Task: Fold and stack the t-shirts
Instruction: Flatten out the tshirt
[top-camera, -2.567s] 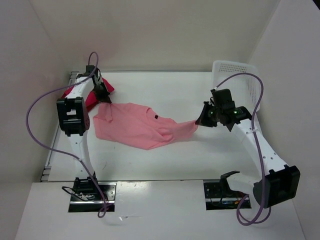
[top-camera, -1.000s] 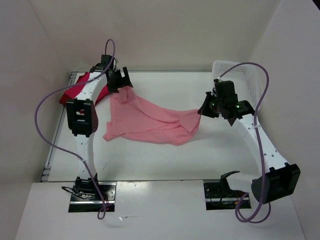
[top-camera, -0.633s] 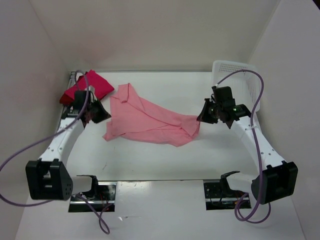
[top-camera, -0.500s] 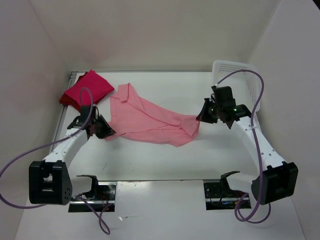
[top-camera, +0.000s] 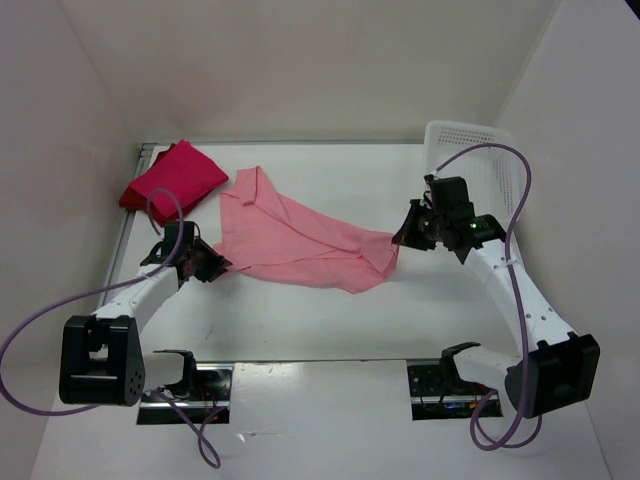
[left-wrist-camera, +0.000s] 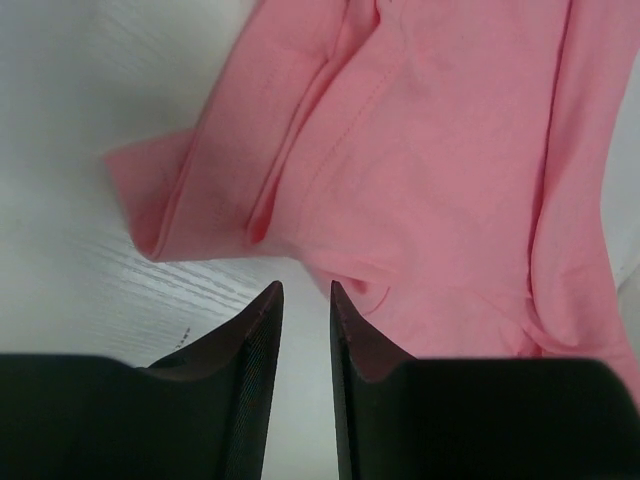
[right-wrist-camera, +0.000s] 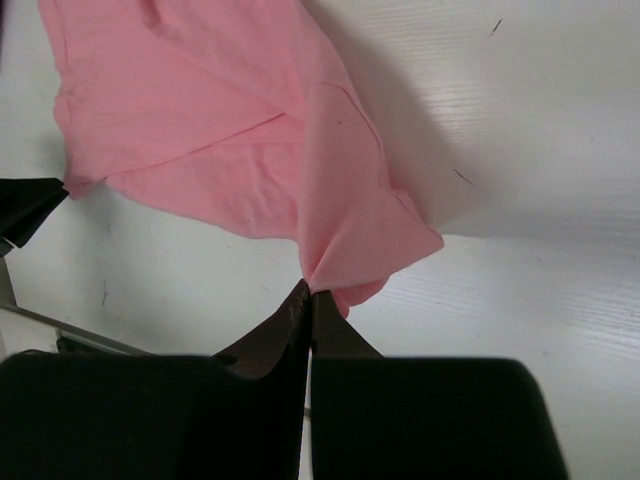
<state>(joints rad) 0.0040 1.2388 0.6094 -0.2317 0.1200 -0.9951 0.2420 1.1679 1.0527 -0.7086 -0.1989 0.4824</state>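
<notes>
Nearest the bases, the left gripper (left-wrist-camera: 303, 292) sits low over the white table (top-camera: 300, 325). Its fingers are a narrow slit apart with only bare tabletop between them, and the right-hand tip overlaps the edge of the salmon pink t-shirt (top-camera: 300, 238). From above, the wrist's black body hides those tips, so contact with the cloth cannot be judged there.

The shirt lies crumpled and partly doubled across the middle of the table, one sleeve pointing left near the left fingertips. Both wrist views cut off its farther part. At its right end the right gripper (right-wrist-camera: 309, 292) has its fingers pressed together on a bunched fold, and the cloth there throws a shadow on the table.

Farther back, in the far left corner, the crimson-pink t-shirt (top-camera: 178, 176) lies folded, well apart from the left gripper. A darker red edge (top-camera: 130, 196) shows under its left side; whether that is a separate shirt is hard to make out.

In the far right corner stands a white perforated basket (top-camera: 470, 140), partly crossed by the right arm's purple cable (top-camera: 490, 148).
</notes>
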